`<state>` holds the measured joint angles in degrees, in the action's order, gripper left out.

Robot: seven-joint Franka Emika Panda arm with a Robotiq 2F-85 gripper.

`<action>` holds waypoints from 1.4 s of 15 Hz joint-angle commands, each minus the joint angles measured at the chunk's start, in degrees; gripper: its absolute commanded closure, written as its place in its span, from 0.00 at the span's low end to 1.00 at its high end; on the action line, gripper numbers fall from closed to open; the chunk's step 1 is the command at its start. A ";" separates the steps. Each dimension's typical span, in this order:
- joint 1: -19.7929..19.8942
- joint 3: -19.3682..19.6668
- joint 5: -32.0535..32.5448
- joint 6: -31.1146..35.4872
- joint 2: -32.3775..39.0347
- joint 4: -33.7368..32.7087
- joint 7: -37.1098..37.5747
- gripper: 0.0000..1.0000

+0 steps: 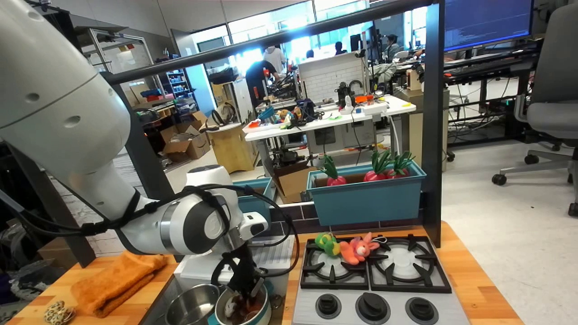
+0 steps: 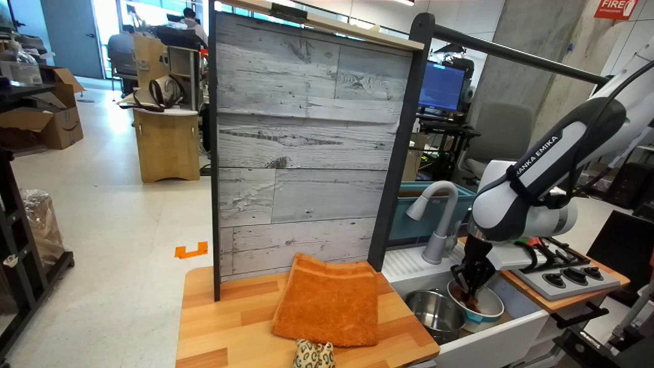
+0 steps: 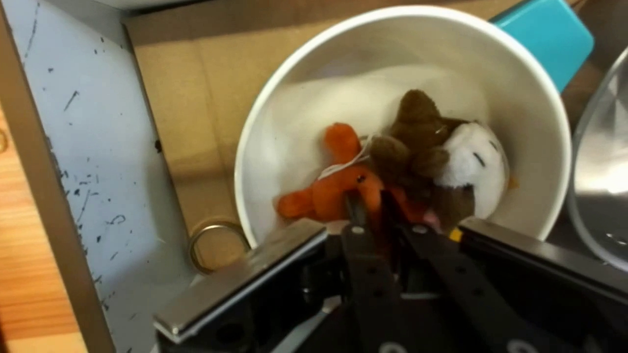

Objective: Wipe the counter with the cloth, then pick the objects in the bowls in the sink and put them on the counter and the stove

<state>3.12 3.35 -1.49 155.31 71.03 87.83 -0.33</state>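
Wrist view shows the black two-finger gripper (image 3: pixel 373 206) apparently pinching the small orange plush toy (image 3: pixel 337 195), which lies mostly picture-left of its jaws inside the round white teal-handled bowl (image 3: pixel 284 100).

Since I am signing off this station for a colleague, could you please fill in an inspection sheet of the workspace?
Surface: wooden counter carrying the orange cloth.
Job's things: orange plush toy and brown-and-white toy in the white pot, which stands in the sink beside a steel pot; green-and-yellow toy and pink rabbit toy on the stove.
Clutter: leopard-print item on the counter near the cloth.
Gripper: inside the white pot, closed on the orange plush toy.
Cables: black cable strapped along the arm, bowing out in a loop at its lower end.
Surroundings: teal planter behind the stove; grey plank panel behind the cloth; people in the background.
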 commanded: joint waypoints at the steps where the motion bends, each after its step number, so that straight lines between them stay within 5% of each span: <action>1: 0.76 -2.85 -0.03 -0.82 -3.18 2.71 -1.39 0.98; 6: 1.06 -9.24 0.33 0.17 -15.99 18.54 -6.49 0.98; 9: -0.61 -8.70 2.87 3.92 -22.89 26.82 -8.90 0.98; 14: -7.60 -10.64 3.19 7.05 -33.49 38.15 -4.53 0.98; 17: -10.70 -14.24 3.28 14.16 -34.92 38.35 -5.17 0.98; 21: -10.21 -21.32 2.23 18.99 -30.25 30.54 -6.96 0.98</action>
<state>-8.17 -14.06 1.11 171.35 37.49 123.33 -5.64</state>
